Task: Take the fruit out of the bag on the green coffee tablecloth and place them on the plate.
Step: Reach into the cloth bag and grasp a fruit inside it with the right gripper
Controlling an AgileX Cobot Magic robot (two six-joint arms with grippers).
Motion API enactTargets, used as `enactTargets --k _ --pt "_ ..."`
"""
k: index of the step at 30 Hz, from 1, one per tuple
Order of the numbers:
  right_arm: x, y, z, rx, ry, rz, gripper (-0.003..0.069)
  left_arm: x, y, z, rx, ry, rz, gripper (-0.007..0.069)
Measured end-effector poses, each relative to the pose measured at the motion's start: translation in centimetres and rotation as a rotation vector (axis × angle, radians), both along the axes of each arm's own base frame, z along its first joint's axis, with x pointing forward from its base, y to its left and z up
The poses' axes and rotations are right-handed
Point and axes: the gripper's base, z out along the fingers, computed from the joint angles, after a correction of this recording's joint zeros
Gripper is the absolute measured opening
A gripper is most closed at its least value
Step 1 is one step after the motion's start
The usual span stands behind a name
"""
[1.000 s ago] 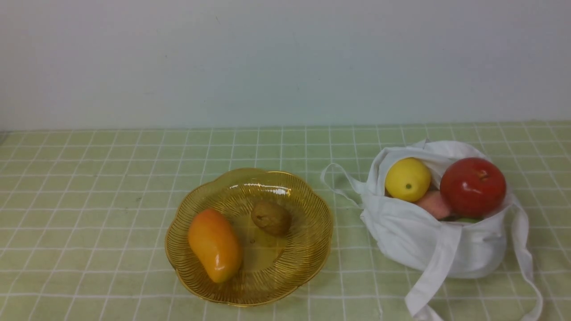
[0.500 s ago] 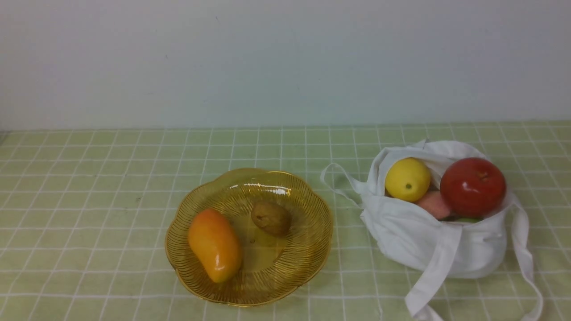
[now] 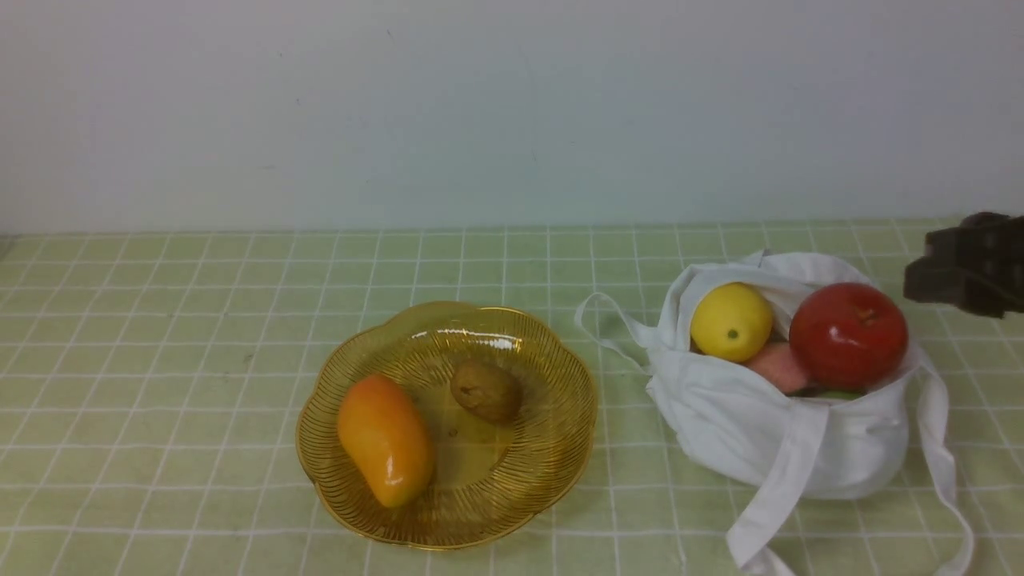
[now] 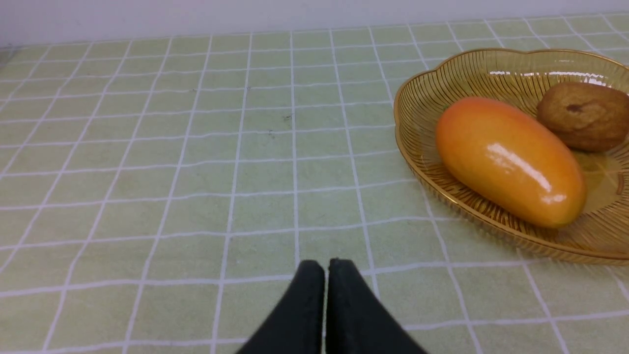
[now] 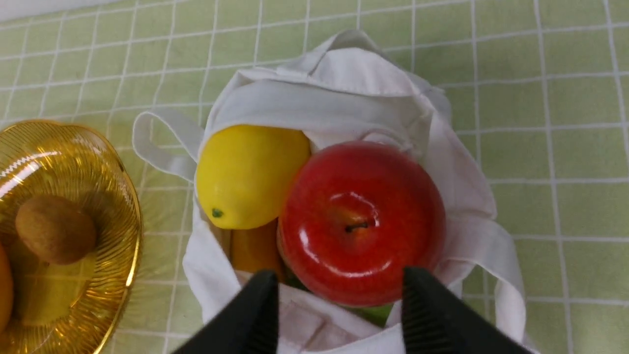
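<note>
Nearest me, at the near side of the cloth, a long white strap (image 3: 780, 488) trails from the bag (image 3: 740, 412), a soft white tote slumped toward the right of the worktop. Its mouth gapes upward, and the fruit crowds it: a big red apple (image 3: 848, 336) on the right, a yellow lemon (image 3: 731, 322) beside it, something pinkish (image 3: 778, 367) wedged between and below them, and a sliver of green (image 3: 838, 395) under the apple.

To the left, just as near, sits the plate (image 3: 552, 480) — scalloped amber, ribbed all round — with an orange mango (image 3: 386, 440) and a brown kiwi (image 3: 486, 390) lying in it, apart from each other. Under everything runs the green coffee tablecloth (image 3: 200, 384) with its white grid, reaching back to a pale wall (image 3: 512, 112).

The right gripper (image 5: 339, 300) has its fingers spread, nothing between them, and its wrist view looks down on the apple; its dark shape shows blurred past the bag's right side. The left gripper (image 4: 327, 275) is pressed together on nothing, well apart from the plate.

I'd say the step in hand is reaching for the next piece, most likely the apple. That calls for centring the open fingers around it and lowering them past its widest part — without pinching the bag's lip — then lifting straight up before crossing to the plate.
</note>
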Motion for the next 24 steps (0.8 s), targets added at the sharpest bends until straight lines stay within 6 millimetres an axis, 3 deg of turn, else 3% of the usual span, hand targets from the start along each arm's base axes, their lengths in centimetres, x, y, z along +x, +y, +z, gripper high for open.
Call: enactTargets --k 3,6,14,24 --pt "1.3 0.0 -1.1 0.018 0.007 -0.02 0.0593 0.0 0.0 0.0 0.0 0.0 0.0 -0.0008" --pt "2.5 0.0 -2.6 0.032 0.039 -0.037 0.0672 0.0 0.0 0.0 0.0 0.0 0.0 -0.0008" --pt "3.8 0.1 -5.0 0.023 0.106 -0.034 0.0691 0.0 0.0 0.0 0.0 0.0 0.0 -0.0008" --pt "4.6 2.2 -3.4 -0.062 0.007 0.078 0.0691 0.0 0.0 0.0 0.0 0.0 0.0 -0.0008"
